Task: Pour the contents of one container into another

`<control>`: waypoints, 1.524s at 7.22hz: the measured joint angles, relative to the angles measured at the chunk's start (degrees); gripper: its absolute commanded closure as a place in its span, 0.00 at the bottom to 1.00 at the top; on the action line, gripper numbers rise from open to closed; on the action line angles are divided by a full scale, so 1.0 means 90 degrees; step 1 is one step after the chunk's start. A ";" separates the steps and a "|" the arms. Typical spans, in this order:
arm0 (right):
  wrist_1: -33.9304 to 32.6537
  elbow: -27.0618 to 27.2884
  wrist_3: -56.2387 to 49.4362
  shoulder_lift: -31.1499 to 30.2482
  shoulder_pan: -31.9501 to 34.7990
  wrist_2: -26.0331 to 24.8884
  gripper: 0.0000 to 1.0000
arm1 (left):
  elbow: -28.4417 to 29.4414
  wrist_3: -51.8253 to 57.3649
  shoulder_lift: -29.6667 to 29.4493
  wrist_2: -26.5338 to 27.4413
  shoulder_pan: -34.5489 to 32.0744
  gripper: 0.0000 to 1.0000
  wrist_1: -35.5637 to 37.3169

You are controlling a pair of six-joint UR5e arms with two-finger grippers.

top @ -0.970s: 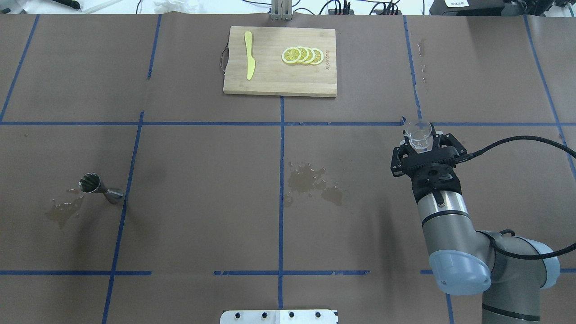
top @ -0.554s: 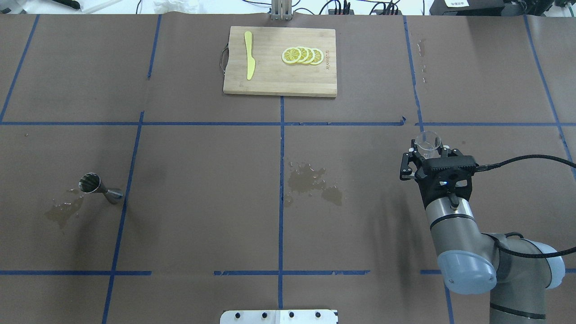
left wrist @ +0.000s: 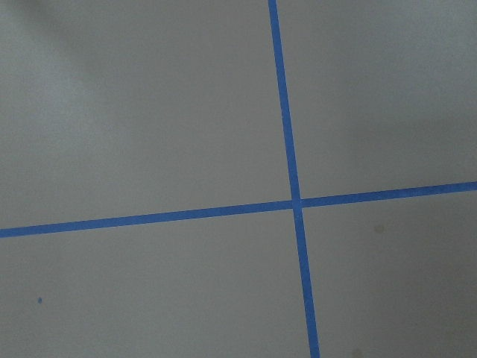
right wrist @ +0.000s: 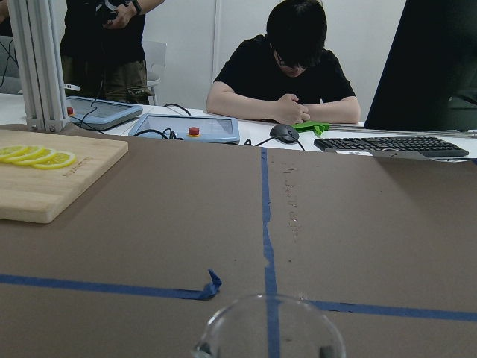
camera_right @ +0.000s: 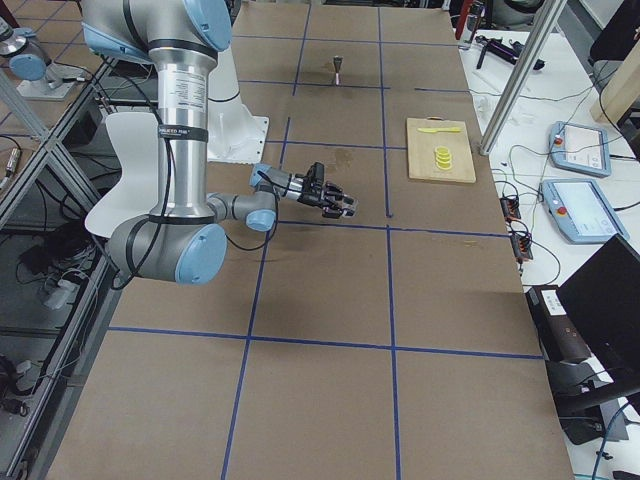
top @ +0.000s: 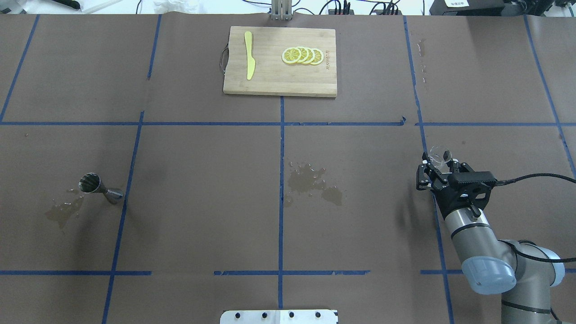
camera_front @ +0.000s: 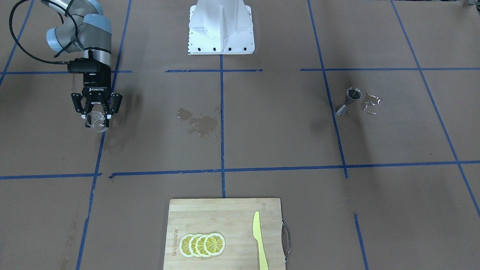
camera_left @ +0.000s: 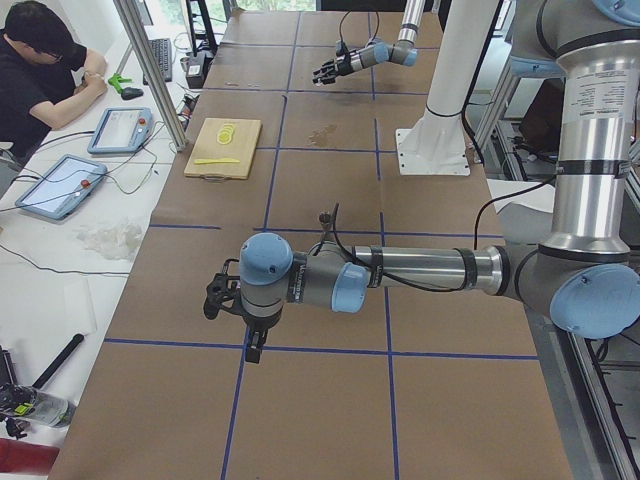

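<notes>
1. The right jaws are pinching a clear glass cup, one finger on each side of its wall. The right arm reaches forward from the robot's right side of the desk.
2. The cup hangs over a blue tape line, in the grid square nearer the robot. The right wrist view shows only its rim at the bottom edge. You cannot tell from any view whether it holds liquid.
3. The metal jigger stands on the desk on the robot's left side, well apart from the cup. A small wet patch lies just beside it.
4. A larger wet patch lies near the middle of the desk, between the cup and the jigger.
5. The left jaws show only in the left side view, over a tape crossing. You cannot tell whether they are spread or pressed together.
6. A wooden cutting board lies at the far edge of the desk. It carries overlapping lemon slices and a yellow knife, well apart from each other.
7. A seated person in black is beyond the far edge.
</notes>
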 measured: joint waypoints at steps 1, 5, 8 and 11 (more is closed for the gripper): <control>0.0086 -0.0104 0.0040 -0.0002 -0.0024 -0.0010 1.00 | -0.0004 0.0000 -0.0006 -0.0004 0.0000 0.00 0.0000; 0.0144 -0.0458 0.0334 -0.0013 -0.0196 -0.0072 0.86 | 0.0004 0.0000 -0.0057 -0.0012 0.0000 0.00 0.0000; 0.0176 -0.0551 0.0431 -0.0027 -0.0254 -0.0112 0.74 | 0.0020 0.0000 -0.0082 -0.0015 0.0000 0.00 0.0000; 0.0430 -0.0627 0.0437 -0.0104 -0.0260 -0.0119 0.40 | 0.0025 0.0000 -0.0096 -0.0017 0.0000 0.00 0.0000</control>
